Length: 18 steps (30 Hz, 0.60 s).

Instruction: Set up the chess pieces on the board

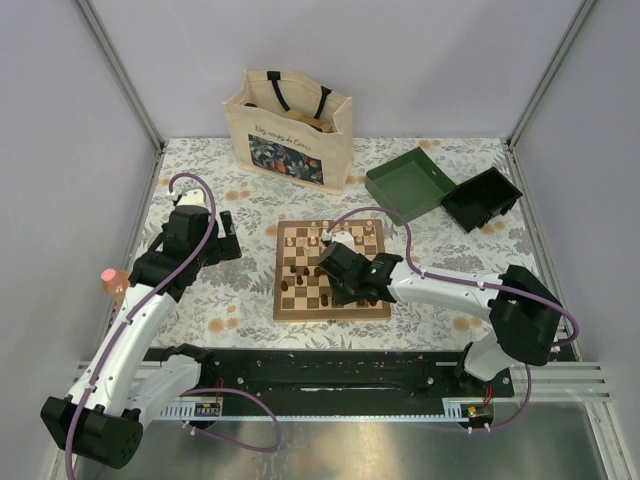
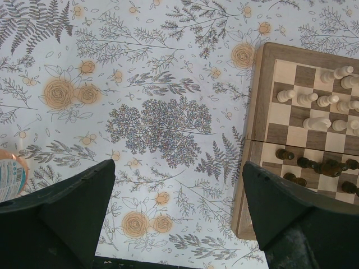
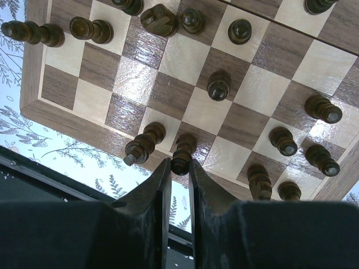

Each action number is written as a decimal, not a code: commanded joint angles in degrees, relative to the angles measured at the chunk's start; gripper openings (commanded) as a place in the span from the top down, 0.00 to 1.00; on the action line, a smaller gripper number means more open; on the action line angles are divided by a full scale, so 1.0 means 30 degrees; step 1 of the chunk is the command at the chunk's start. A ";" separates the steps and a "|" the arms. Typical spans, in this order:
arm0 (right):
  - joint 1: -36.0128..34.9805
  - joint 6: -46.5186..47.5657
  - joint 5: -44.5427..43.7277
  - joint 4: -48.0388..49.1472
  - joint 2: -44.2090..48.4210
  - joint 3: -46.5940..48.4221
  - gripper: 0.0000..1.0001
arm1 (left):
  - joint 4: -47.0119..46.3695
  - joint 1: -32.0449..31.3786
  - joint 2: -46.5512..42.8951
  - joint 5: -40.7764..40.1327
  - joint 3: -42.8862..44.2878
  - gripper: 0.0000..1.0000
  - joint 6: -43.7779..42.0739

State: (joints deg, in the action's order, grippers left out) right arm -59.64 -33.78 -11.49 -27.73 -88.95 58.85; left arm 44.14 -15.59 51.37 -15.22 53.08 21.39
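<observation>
At the near edge of the board (image 3: 67, 115), the right gripper (image 3: 179, 166) was clenched on a dark piece (image 3: 184, 148); whether it touched the square was unclear. Another dark piece (image 3: 143, 147) stood just beside it, and any sideways drift on release would probably topple it. Only the right wrist view showed this pinch; overhead, the arm hid it. Left of the board, the left gripper (image 2: 178, 168) hung released and empty over the floral cloth (image 2: 157, 123). Its view clearly showed the pale pieces (image 2: 314, 101) on the board's far half.
</observation>
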 commanded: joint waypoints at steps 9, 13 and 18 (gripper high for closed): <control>-0.0189 0.0244 -0.0742 -0.0133 0.0558 -0.0427 0.80 | -0.0329 0.0101 -0.0221 0.0240 0.0031 0.01 -0.0127; -0.0189 0.0419 -0.0684 -0.0104 0.0616 -0.0427 0.79 | -0.0300 0.0101 -0.0221 0.0211 0.0002 0.01 -0.0127; -0.0189 0.0975 -0.0771 -0.0191 0.0557 -0.0281 0.79 | -0.0329 0.0101 -0.0220 0.0241 0.0031 0.01 -0.0127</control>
State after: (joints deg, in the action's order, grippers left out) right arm -59.64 -33.04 -11.53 -27.66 -88.53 58.39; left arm 44.14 -15.55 51.37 -15.22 53.08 21.39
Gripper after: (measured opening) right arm 0.240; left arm 0.988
